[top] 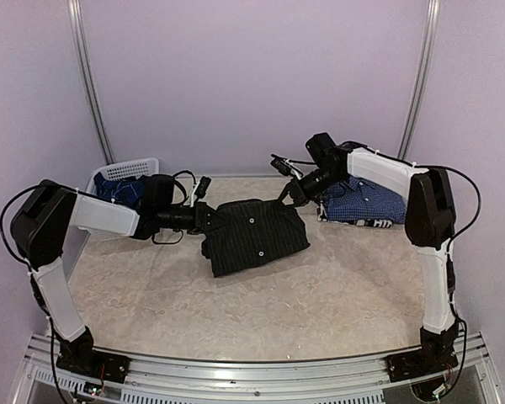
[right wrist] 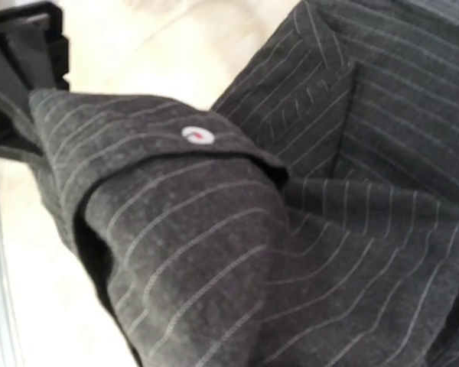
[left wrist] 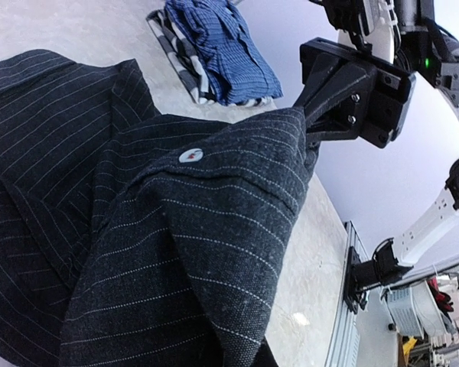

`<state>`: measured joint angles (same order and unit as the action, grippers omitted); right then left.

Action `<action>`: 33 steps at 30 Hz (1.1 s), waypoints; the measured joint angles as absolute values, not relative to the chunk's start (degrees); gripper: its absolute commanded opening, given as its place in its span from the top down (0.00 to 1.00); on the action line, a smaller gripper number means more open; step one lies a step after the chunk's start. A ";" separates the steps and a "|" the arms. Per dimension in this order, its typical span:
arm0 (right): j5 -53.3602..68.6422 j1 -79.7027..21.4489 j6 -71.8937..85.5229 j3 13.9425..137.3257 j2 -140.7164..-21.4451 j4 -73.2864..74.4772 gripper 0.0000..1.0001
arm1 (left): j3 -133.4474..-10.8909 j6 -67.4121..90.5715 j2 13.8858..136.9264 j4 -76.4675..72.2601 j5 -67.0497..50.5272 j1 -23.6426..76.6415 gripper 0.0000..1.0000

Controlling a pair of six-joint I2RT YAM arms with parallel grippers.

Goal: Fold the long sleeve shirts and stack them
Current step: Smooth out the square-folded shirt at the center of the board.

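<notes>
1. Centrally on the pale marbled desk (top: 337, 295) lies the black pinstriped shirt (top: 257, 240), partly folded into a rumpled block.
2. At this shirt's left edge sits the left tool (top: 209, 216), its jaws closed tight on a pinch of the black cloth.
3. At the same shirt's far right corner is the right tool (top: 289, 195), also clamped narrow on the cloth. The left wrist view shows the fabric drawn up to a point between its dark fingers (left wrist: 344, 92).
4. Between the two tools a flap of the black shirt is lifted off the desk. A small pale button (left wrist: 190, 156) sits near the flap's edge.
5. To the right of the black shirt, near it and a little farther back, the blue-and-white checked shirt (top: 364, 202) lies folded on the desk, under the right arm.
6. To the left of the black shirt, farther back, stands a white lattice basket (top: 128, 168). The darker blue plaid shirt (top: 120, 192) is bundled inside it, partly hidden by the left arm.
</notes>
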<state>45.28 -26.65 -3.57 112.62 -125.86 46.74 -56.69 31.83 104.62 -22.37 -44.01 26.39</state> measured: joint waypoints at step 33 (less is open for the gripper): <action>23.83 -22.65 12.29 78.17 -110.67 12.99 0.33 | -62.63 32.23 109.54 -20.56 -20.78 21.34 0.01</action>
